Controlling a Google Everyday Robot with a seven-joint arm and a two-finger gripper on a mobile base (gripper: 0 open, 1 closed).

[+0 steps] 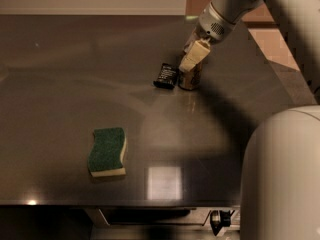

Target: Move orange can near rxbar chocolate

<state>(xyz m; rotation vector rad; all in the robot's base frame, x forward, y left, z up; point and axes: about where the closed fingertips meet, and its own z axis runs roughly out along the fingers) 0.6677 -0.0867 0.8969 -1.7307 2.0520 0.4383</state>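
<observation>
Upper right, the orange can (191, 80) stands just beside the rxbar chocolate (166, 76), so placing seems done. The gripper (192, 63) sits at its top; whether it holds, I cannot tell.

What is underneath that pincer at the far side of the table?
The orange can stands upright on the table under the pincer, right beside the black rxbar chocolate. The pincer covers the can's top, so that part cannot be seen.

High camera looks down on table (75, 59); fingers (192, 59) at orange can (191, 80) far right
</observation>
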